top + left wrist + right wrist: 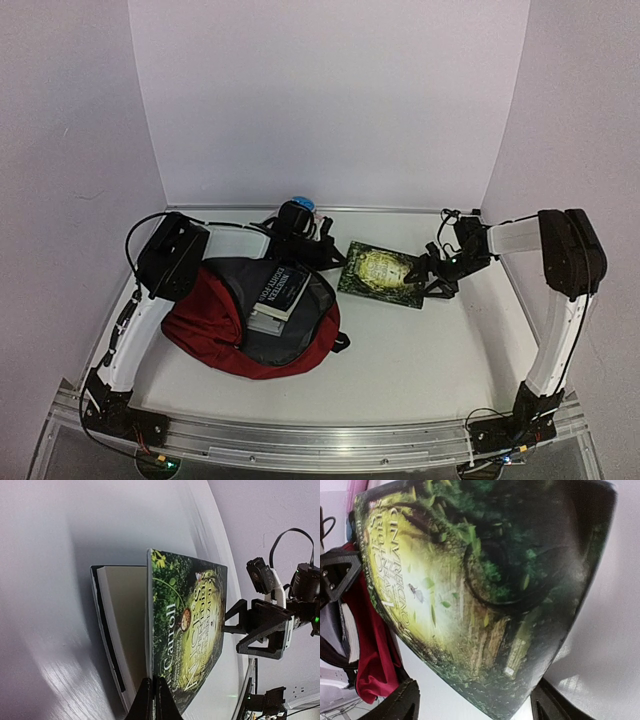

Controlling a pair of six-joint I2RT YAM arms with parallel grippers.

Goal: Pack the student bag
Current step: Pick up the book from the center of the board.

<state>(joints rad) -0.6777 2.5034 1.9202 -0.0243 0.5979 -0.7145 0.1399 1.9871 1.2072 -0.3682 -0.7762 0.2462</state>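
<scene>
The dark red student bag (pixel 215 335) lies open at the left centre, grey lining up, with a dark blue book (pixel 280 288) in its mouth. A green-covered book (pixel 380 272) lies on the table to the bag's right. My left gripper (pixel 325 252) reaches over the bag. It is shut on the near edge of the green cover (pixel 187 630), which stands lifted off the pages (pixel 122 625). My right gripper (pixel 435 275) is open at the book's right edge, one finger (pixel 402 702) on each side of a corner of the book (pixel 470 590). The bag's red fabric (pixel 367 650) shows at the left.
White walls close in the table at the back and both sides. A metal rail (pixel 320 440) runs along the front edge. Cables (pixel 455 215) hang by the right wrist. The right gripper (pixel 262 632) shows beyond the book in the left wrist view.
</scene>
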